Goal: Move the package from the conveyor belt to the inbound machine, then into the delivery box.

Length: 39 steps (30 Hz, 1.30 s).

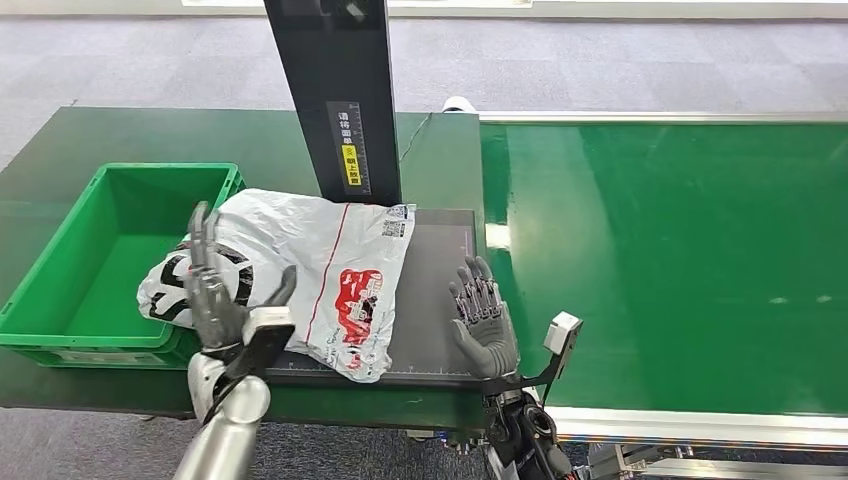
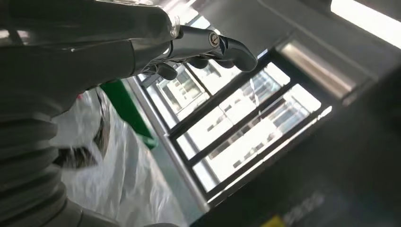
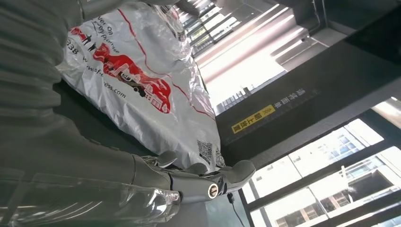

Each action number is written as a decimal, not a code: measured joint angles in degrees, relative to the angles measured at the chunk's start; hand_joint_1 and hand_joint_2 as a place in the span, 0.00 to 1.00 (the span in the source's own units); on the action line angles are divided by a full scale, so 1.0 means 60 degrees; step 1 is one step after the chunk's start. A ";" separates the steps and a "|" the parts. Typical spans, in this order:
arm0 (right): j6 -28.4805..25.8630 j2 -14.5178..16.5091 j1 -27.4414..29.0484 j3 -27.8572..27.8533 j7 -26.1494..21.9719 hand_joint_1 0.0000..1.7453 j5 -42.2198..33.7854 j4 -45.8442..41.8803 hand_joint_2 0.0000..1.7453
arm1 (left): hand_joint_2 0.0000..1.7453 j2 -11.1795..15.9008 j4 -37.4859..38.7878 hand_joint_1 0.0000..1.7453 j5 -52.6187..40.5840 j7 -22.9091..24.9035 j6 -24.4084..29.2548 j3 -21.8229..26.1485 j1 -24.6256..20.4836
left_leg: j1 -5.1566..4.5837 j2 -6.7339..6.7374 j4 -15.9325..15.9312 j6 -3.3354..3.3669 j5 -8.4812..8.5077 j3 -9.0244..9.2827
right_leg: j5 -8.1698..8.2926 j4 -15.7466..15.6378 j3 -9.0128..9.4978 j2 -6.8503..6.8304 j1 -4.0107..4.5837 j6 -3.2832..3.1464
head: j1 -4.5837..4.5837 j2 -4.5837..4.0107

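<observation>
Green delivery box (image 1: pixel 60 265) sits at the left end of the table (image 1: pixel 70 140), its visible floor bare; judged not yet loaded.

Package (image 1: pixel 320 265), a white plastic mailer with red print and a black-and-white pattern at one end, lies on the dark platform of the inbound machine (image 1: pixel 440 290). Its patterned end hangs past the platform's left edge and touches or overlaps the box's near right rim. The conveyor-to-machine leg is judged complete; the transfer into the box remains.

Left robot hand (image 1: pixel 215 290) stands upright at the package's patterned end, fingers extended and apart, thumb out to the side, holding nothing. Whether the palm touches the plastic cannot be told. Right robot hand (image 1: pixel 483 315) is over the platform's right part, just beside the package's right edge and apart from it, fingers straight and spread, also empty.

The machine's black scanner post (image 1: pixel 345 100), with a yellow label, rises from the platform's far edge behind the package.

Conveyor belt (image 1: pixel 680 260), glossy green with pale side rails, takes up the right side; nothing rides on it.

Room: grey carpet floor (image 1: pixel 600 70) beyond the table; wrist views show large windows (image 2: pixel 236 127) and bright ceiling light strips (image 3: pixel 246 61) overhead.
</observation>
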 joint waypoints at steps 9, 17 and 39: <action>0.0297 0.0001 0.0232 -0.0702 0.0162 0.00 -0.0799 0.0040 1.00 | 1.00 0.1208 0.4958 0.00 -0.2099 0.2232 -0.0039 -0.0388 -0.2365 | 0.0004 0.0025 -0.0004 -0.0003 -0.0001 -0.0024 | -0.0001 0.0007 -0.0031 0.0025 0.0005 -0.0002 | -0.0003 0.0000; 0.0463 -0.0009 0.0418 -0.1134 0.0341 0.00 -0.1294 0.0118 1.00 | 1.00 0.2002 0.6558 0.00 -0.2962 0.3119 -0.0218 -0.0455 -0.3045 | 0.0004 0.0052 -0.0007 -0.0007 -0.0004 -0.0012 | -0.0001 0.0007 -0.0018 0.0043 0.0005 -0.0004 | -0.0002 0.0000; 0.0458 -0.0009 0.0422 -0.1532 0.0338 0.00 -0.1335 0.0587 1.00 | 1.00 0.1607 0.5122 1.00 -0.0938 -0.0362 -0.1707 -0.0090 -0.2030 | 0.0000 0.0050 -0.0004 -0.0015 0.0001 -0.0017 | 0.0006 0.0009 -0.0027 0.0044 0.0000 -0.0013 | -0.0003 0.0000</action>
